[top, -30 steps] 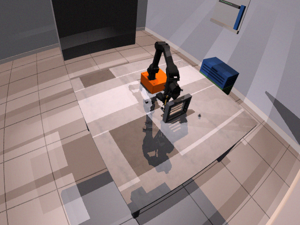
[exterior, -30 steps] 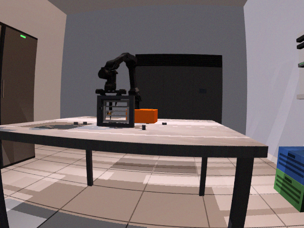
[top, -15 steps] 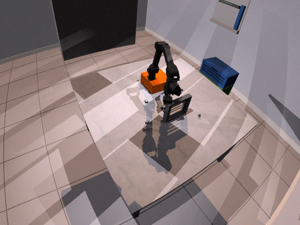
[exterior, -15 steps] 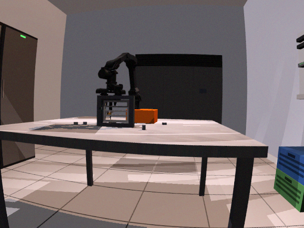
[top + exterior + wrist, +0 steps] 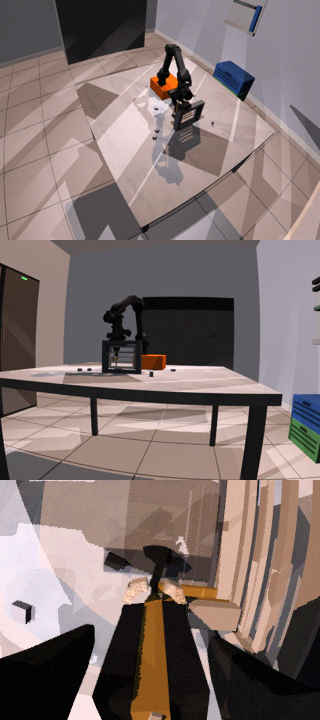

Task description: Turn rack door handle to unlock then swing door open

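Note:
The dark rack frame (image 5: 177, 122) (image 5: 138, 357) stands upright on the table. Its slatted door (image 5: 188, 116) (image 5: 122, 356) appears shut in it. The handle (image 5: 177, 106) (image 5: 115, 359) (image 5: 200, 591) shows gold on the robot's side of the door, close to the gripper. My gripper (image 5: 173, 115) (image 5: 152, 639) points down beside the door and is open. In the wrist view its pale tips seem to stand on either side of the handle, with the door on the right. Whether a finger touches the handle, and how far it is turned, I cannot tell.
Several small dark blocks lie on the table (image 5: 134, 160) (image 5: 196, 387): one (image 5: 155, 108) near the orange base (image 5: 157, 89) (image 5: 153, 362), two (image 5: 156, 131) (image 5: 154, 138) to the frame's left in the top view, and one (image 5: 212, 123) to its right.

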Available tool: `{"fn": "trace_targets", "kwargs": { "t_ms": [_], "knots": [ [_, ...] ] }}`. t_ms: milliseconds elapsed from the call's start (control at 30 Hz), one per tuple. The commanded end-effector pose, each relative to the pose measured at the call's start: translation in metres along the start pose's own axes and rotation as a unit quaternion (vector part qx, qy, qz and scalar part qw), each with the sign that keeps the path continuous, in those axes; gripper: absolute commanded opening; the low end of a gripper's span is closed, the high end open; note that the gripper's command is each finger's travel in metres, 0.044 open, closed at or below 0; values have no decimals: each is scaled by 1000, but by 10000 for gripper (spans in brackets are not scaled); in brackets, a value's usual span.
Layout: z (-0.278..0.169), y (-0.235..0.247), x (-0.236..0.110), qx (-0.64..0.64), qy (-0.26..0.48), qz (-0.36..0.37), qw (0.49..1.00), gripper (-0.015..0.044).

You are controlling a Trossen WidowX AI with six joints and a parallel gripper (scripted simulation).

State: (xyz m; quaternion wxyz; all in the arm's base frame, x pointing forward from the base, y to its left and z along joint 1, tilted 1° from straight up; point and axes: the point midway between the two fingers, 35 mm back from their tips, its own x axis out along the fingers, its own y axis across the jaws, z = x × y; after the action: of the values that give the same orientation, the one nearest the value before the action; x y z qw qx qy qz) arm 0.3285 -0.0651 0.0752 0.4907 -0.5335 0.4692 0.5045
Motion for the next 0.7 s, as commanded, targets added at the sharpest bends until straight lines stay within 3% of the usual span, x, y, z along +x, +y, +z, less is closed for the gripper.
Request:
{"fn": "trace_targets", "kwargs": {
  "t_ms": [0, 267, 533, 667],
  "knots": [
    [0, 0, 0, -95, 0, -1, 995, 285],
    [0, 0, 0, -95, 0, -1, 995, 285],
    [0, 0, 0, -95, 0, -1, 995, 75],
    [0, 0, 0, -95, 0, -1, 995, 49]
  ]
}}
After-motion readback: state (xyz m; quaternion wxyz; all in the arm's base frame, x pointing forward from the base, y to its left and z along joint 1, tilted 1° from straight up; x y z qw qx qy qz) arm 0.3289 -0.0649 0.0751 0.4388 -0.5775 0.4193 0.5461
